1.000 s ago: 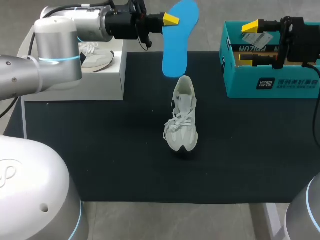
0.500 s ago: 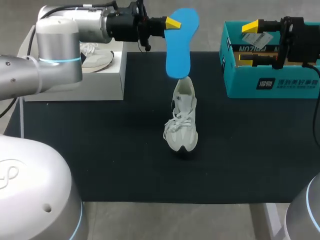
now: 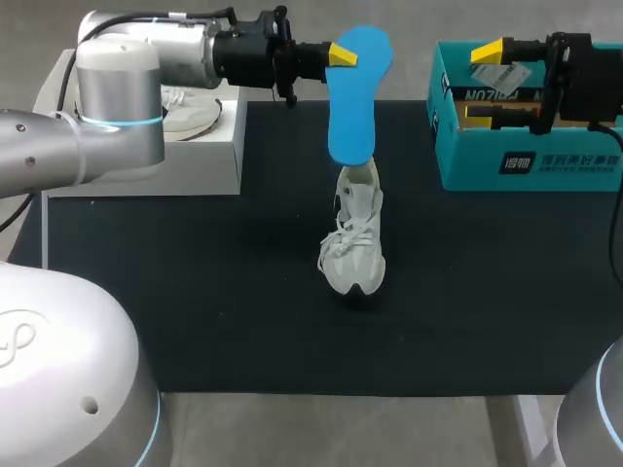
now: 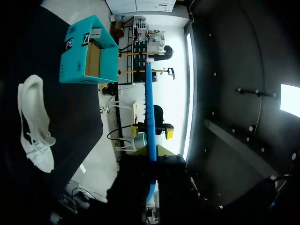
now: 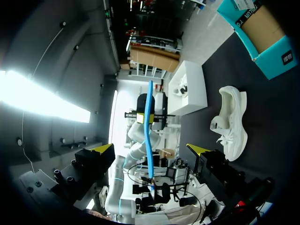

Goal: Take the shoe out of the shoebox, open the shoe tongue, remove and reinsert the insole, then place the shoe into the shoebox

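Insole (image 3: pixel 355 97): blue, held up in the air over the far middle of the table (image 3: pixel 195 292), hanging roughly upright with its long axis running down toward the shoe (image 3: pixel 355 233). Left gripper (image 3: pixel 343 54) comes in level from the left and grips the insole near its upper end. In the head view one yellow tip shows on the near face and the other finger is hidden behind the insole. In the left wrist view we see the insole edge-on, a thin blue line running straight out from between the fingers, so we note the fingers as clamped on it from both sides. The lower end of the insole sits right over the heel opening of the shoe. We cannot tell whether it touches the collar or hangs just above it. Shoe: white laced sneaker, standing on its sole on the black table top near the middle, heel away from us and toe toward us, laces loose. It is out of the shoebox (image 3: pixel 531 165) and well apart from it. Shoebox: teal, open, at the far right of the table. Right gripper (image 3: pixel 492 86) sits above the box's open top, fingers spread wide with nothing between them, both yellow tips far apart in its own wrist view. At the far left a white stand (image 3: pixel 146 161) carries a second pale shoe (image 3: pixel 190 115).
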Motion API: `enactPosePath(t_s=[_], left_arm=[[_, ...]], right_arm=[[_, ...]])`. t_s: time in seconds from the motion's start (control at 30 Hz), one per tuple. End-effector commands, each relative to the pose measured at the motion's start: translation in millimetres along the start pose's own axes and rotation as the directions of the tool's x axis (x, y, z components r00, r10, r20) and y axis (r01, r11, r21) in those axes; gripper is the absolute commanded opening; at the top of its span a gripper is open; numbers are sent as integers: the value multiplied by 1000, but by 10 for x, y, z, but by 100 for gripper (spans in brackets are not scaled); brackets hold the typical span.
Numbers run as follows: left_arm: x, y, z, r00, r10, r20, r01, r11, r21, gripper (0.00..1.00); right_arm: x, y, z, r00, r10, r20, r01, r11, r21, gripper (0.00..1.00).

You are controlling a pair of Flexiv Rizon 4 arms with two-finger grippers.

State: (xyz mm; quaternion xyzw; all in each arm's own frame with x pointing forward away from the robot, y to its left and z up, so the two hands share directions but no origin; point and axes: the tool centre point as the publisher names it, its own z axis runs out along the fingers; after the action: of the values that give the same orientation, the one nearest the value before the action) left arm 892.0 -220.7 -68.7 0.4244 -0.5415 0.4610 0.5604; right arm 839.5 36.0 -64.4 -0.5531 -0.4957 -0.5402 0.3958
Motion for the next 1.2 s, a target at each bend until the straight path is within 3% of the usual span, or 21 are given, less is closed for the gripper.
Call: enactPosePath(t_s=[0.03,0.27,0.33,0.77,1.03,1.2], left_arm=[[2,-39,16,1000,4,2,-4,1000,-12,0],[-13,-29,8,1000,-6,25,6,1000,-8,0],[-47,-55,-10,999,-31,22,31,1000,-7,0],[-74,-109,-103,999,-36,33,36,999,13,0],[-146,-206,-204,998,-68,4,68,994,82,0],[-150,-204,-234,998,-56,18,55,996,75,0]], right_arm=[[-4,0,15,1000,1,0,-1,1000,-2,100],[56,-38,49,996,1,94,1,1000,-19,100],[105,-57,70,983,-8,183,12,1000,-21,100],[477,-92,221,934,-32,357,37,999,-9,100],[755,-58,327,865,-23,502,24,1000,3,100],[917,-55,423,822,-31,568,20,999,25,100]])
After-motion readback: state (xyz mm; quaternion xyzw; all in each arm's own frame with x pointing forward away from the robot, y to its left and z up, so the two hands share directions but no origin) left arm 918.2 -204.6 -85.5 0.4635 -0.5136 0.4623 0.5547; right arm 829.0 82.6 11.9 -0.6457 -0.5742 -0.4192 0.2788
